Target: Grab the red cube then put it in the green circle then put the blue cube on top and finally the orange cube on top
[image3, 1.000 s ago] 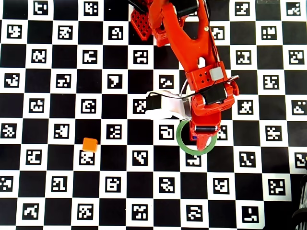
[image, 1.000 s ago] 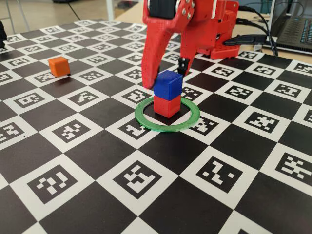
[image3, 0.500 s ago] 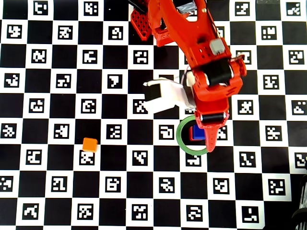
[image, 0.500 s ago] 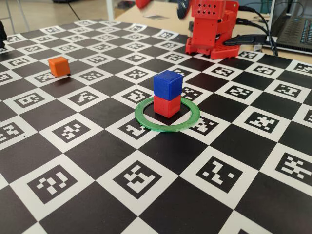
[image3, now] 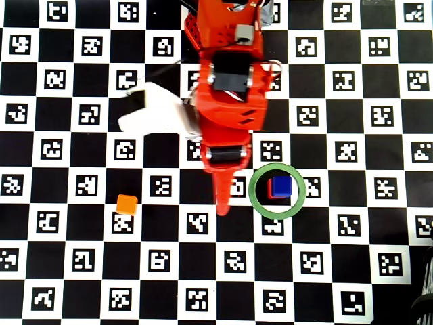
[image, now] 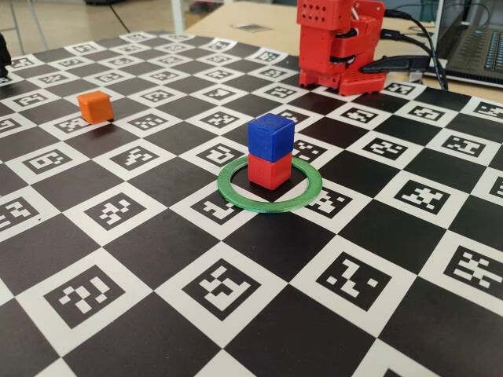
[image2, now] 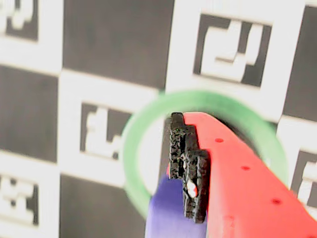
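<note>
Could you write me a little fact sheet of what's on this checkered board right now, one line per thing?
Board: black-and-white checkered board printed with square code markers
Ring: thin flat green plastic ring, lying flat
Stack: small matte blue plastic cube sitting on small matte red plastic cube, inside the ring
Loose piece: small matte orange plastic cube, alone, left of the ring in the overhead view
Arm: red robot arm, touching no cube
Gripper: red gripper, beside the ring, empty; open or shut unclear
Left to do: orange cube on top
</note>
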You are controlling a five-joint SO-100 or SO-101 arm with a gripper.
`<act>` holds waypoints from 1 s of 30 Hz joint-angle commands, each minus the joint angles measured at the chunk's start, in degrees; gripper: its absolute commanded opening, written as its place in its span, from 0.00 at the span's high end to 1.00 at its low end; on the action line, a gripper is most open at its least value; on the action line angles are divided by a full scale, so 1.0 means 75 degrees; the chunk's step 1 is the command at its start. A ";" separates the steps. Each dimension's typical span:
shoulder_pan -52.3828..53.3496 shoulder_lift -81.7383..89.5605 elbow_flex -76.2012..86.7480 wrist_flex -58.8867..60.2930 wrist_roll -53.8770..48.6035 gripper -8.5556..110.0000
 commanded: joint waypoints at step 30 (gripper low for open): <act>0.2156 -0.2508 -0.2203 -0.0434 -0.2027 0.54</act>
